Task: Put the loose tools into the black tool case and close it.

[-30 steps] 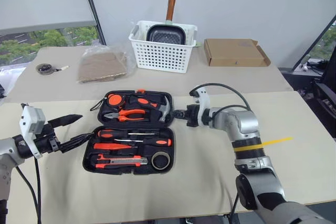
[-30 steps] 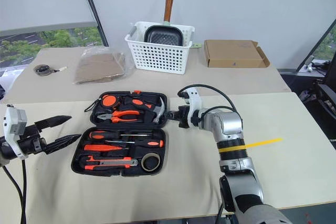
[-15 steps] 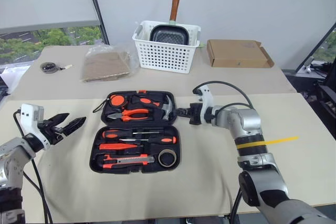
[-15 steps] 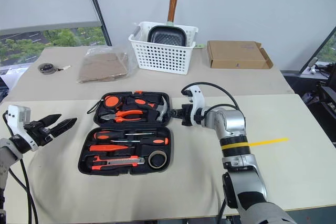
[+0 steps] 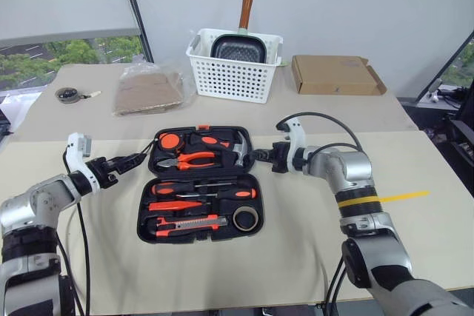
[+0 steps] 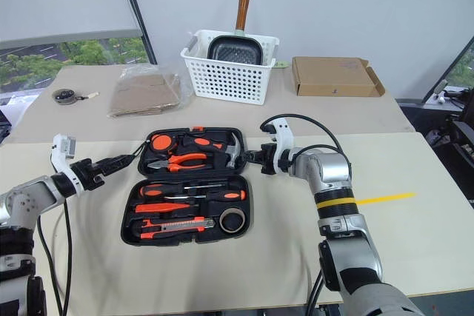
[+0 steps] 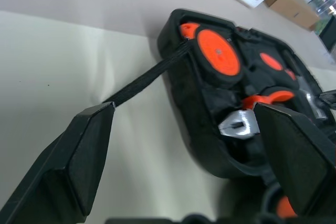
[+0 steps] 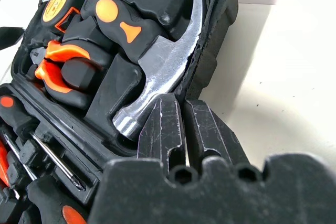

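The black tool case [image 5: 200, 175] lies open in the middle of the table. Its near half holds two long screwdrivers [image 5: 215, 192], an orange screwdriver [image 5: 174, 206], the utility knife [image 5: 189, 222] and the tape roll [image 5: 246, 217]. Pliers [image 5: 189, 158] and a hammer [image 8: 163, 66] sit in the far half. My left gripper [image 5: 129, 160] is open just left of the case's far left corner, with the cord loop [image 7: 147, 80] between its fingers. My right gripper [image 5: 255, 155] is shut, its tips at the case's right edge beside the hammer head.
On the far table stand a white basket [image 5: 235, 72] with a pan, a cardboard box [image 5: 337, 74], a plastic-wrapped brown pack [image 5: 148, 92] and a small round object [image 5: 68, 94]. A yellow strip [image 5: 404, 197] marks the table at the right.
My left gripper has moved in from the left toward the case's far left corner and rolled over. The right gripper has stayed at the case's right edge.
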Controlling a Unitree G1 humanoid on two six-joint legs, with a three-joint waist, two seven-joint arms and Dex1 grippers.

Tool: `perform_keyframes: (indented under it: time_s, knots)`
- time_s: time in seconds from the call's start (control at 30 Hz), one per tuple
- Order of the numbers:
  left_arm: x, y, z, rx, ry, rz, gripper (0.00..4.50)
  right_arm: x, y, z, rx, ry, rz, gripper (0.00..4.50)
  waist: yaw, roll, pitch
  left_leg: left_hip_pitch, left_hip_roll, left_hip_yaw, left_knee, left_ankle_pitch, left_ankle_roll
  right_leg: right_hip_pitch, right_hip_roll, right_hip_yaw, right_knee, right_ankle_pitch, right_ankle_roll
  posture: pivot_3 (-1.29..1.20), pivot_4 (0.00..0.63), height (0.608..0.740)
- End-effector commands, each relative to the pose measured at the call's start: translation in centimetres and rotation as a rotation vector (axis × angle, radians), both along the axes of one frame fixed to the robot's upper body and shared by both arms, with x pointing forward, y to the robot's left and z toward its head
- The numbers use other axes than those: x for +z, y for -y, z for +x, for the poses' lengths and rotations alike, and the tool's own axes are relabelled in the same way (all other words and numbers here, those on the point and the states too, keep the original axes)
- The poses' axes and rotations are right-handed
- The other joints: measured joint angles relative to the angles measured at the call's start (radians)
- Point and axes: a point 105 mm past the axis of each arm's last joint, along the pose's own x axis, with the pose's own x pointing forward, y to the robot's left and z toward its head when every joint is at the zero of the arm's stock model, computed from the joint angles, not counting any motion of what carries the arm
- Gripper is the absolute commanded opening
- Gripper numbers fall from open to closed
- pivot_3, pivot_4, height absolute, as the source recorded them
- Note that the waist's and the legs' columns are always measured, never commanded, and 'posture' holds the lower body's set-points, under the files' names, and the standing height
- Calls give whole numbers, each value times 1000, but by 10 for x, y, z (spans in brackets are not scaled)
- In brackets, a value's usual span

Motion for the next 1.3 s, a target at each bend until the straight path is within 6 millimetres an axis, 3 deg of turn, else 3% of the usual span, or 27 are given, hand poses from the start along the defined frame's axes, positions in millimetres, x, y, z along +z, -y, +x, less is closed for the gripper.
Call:
perform_keyframes:
  time_s: [0.03, 0.07, 0.27, 0.4, 0.67, 0.73, 1.07, 1.3]
  knots:
    - [6, 6, 8, -35, 16, 17, 3999, 22, 5, 7, -13, 98, -3, 0, -1, 0, 0, 0, 0, 0, 0, 0, 0, 0, 0, 0, 0, 0, 0, 0, 150, 700]
    - [6, 6, 10, -33, 14, 16, 3791, 22, 4, 7, -14, 99, -3, 0, -1, 0, 0, 0, 0, 0, 0, 0, 0, 0, 0, 0, 0, 0, -1, 0, 150, 700]
    - [0, 11, 21, -32, -12, 25, 1402, 23, 5, 7, -19, 110, -8, 0, -1, 0, 0, 0, 0, 0, 0, 0, 0, 0, 0, 0, 0, 1, -1, 0, 150, 700]
    - [-1, 14, 22, -43, -16, 12, 48, 23, 7, 7, -22, 113, -11, 0, -2, 0, 0, 0, 0, 0, 0, 0, 0, 0, 0, 0, 1, 1, -1, 0, 150, 700]
    - [-2, 18, 16, -96, -35, -12, 48, 27, 11, 9, -34, 131, -9, 0, -2, 0, 0, 0, 0, 0, 0, 0, 0, 0, 0, 0, 1, 1, -1, 0, 150, 700]
    - [2, 20, 15, -110, -10, -22, 48, 36, 9, 12, -35, 175, 27, 0, -2, 0, 0, 0, 0, 0, 0, 0, 0, 0, 0, 0, 1, 1, -1, 0, 150, 700]
    - [46, 37, 34, -130, 263, 51, 48, 71, 8, 13, 27, 403, 168, 0, -1, 0, 0, -3, 0, 0, 0, 1, 0, -2, 0, -1, 1, 1, -1, 0, 150, 700]
    - [73, 62, 49, -148, 497, 209, 48, 62, 19, 11, 94, 467, 182, 0, -3, 0, 0, -4, -1, 0, 1, 1, 1, -2, 1, -2, 1, 2, -1, 0, 150, 700]
